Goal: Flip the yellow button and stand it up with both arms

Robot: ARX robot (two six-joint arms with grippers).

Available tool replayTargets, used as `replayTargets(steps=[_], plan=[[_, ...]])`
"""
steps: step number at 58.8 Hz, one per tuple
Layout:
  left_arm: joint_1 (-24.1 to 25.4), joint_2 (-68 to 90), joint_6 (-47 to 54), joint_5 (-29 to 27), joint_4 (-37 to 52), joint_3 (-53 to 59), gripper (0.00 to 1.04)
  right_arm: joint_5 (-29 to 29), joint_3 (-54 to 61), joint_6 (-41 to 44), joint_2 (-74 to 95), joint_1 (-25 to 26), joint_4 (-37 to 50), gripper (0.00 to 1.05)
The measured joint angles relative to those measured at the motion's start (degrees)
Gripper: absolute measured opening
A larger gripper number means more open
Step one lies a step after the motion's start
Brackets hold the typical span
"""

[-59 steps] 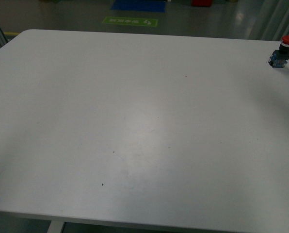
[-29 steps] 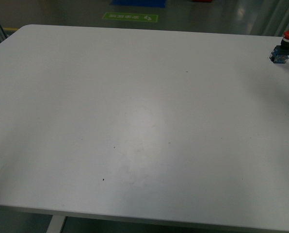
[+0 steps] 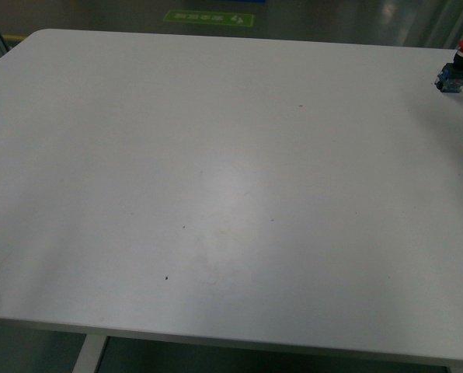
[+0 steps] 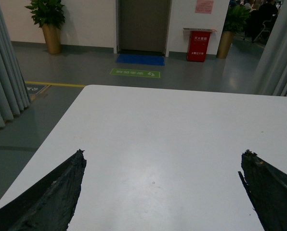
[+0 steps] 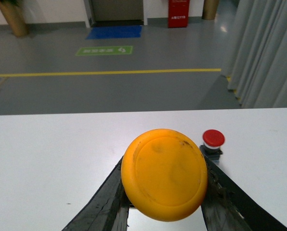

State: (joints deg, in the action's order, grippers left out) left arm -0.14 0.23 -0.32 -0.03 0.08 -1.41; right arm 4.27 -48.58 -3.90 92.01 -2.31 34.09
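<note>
Currently in my right gripper (image 5: 163, 185): the yellow button (image 5: 163, 173), pinched between my two dark fingers (image 5: 102, 207), which come up on either side of it.
Yellow button, facing: its round yellow-orange cap is turned straight at my right wrist camera and fills the middle of that view; the body behind the cap is hidden, so I cannot tell how it is tilted or whether it touches the table (image 5: 47, 154).
Yellow button, front view: not visible there, and neither of my arms is either.
My left gripper (image 4: 163, 152): spread wide, with nothing between the fingers (image 4: 61, 187), hovering over bare white tabletop (image 4: 172, 125).
Red-capped switch, right wrist view (image 5: 213, 142): standing upright on the table, cap up, just beyond the yellow cap and partly hidden by it and by one of my fingers.
Red-capped switch, front view (image 3: 458, 64): at the far right corner of the table (image 3: 216, 155), close to the edge, red cap above a dark collar and a blue body.
Table surface: white and matte, with a few tiny dark specks near the middle.
Beyond the table: grey floor with a green floor marking (image 3: 210, 17), and grey curtains (image 5: 264, 53) off to the side in both wrist views.
Further back, left wrist view: a red cabinet (image 4: 199, 45) against the wall and a potted plant (image 4: 49, 24).
</note>
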Motion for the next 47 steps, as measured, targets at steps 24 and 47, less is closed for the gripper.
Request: replayTargets(steps=[24, 47], plan=[[0.0, 0.0, 0.0, 0.02, 0.0, 0.0, 0.98, 3.91, -0.35, 13.94, 7.5, 3.43, 1.42, 0.33], [0.0, 0.0, 0.0, 0.02, 0.0, 0.0, 0.98, 5.33, -3.82, 16.83, 13.18, 4.02, 0.96, 0.33]])
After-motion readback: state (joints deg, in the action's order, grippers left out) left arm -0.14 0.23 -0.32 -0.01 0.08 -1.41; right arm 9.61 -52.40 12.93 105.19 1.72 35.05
